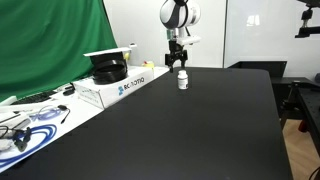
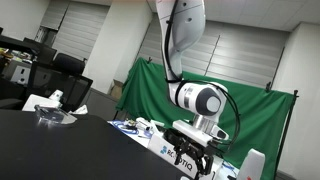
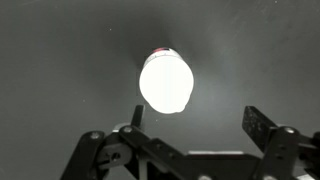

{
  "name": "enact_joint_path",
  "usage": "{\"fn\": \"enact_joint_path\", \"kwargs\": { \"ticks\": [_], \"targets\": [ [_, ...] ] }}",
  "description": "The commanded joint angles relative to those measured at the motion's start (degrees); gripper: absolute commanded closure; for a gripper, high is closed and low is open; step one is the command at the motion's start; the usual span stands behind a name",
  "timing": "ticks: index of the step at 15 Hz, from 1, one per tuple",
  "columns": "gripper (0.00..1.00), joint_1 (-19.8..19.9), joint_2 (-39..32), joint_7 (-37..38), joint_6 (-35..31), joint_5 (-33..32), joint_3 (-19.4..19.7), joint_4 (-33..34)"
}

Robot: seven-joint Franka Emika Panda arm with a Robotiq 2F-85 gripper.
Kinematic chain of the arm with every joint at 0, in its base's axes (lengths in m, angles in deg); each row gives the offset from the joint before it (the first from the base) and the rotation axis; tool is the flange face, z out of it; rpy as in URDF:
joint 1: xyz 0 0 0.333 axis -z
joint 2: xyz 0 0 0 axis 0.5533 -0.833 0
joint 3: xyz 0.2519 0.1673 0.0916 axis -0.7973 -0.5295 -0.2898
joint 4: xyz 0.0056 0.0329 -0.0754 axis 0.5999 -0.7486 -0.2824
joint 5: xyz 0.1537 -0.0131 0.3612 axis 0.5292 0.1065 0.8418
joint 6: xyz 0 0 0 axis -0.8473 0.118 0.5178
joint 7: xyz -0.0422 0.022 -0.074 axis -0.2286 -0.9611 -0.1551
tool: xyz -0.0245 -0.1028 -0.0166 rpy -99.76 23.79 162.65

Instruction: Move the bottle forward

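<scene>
The small white bottle [image 1: 183, 81] stands upright on the black table [image 1: 190, 130], far from the camera. In the wrist view it shows from above as a bright white disc [image 3: 165, 83]. My gripper [image 1: 178, 64] hangs just above and slightly behind the bottle, open and empty. In the wrist view the jaws [image 3: 195, 122] are spread wide, with the bottle ahead of the gap between them, nearer the left finger. In an exterior view the gripper [image 2: 192, 160] shows low in the frame and the bottle is hidden.
A white box [image 1: 115, 82] with a black item on it stands at the table's left edge before a green curtain [image 1: 50, 45]. Cables and tools [image 1: 25, 125] lie on a white bench at left. A plastic container [image 2: 55, 118] sits on the table.
</scene>
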Motion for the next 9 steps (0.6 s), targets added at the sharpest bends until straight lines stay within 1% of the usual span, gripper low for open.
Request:
{"fn": "enact_joint_path", "kwargs": {
  "ticks": [1, 6, 7, 8, 9],
  "targets": [
    [0.0, -0.19, 0.82, 1.11, -0.74, 0.33, 0.44, -1.98],
    [0.0, -0.23, 0.8, 1.41, -1.72, 0.02, 1.08, -2.89],
    [0.25, -0.19, 0.7, 1.33, -2.39, 0.02, 1.15, -3.04],
    [0.27, -0.28, 0.67, 1.39, -2.77, -0.14, 1.34, -3.16],
    [0.33, -0.26, 0.74, 1.33, -3.14, -0.13, 1.36, -3.38]
  ]
}}
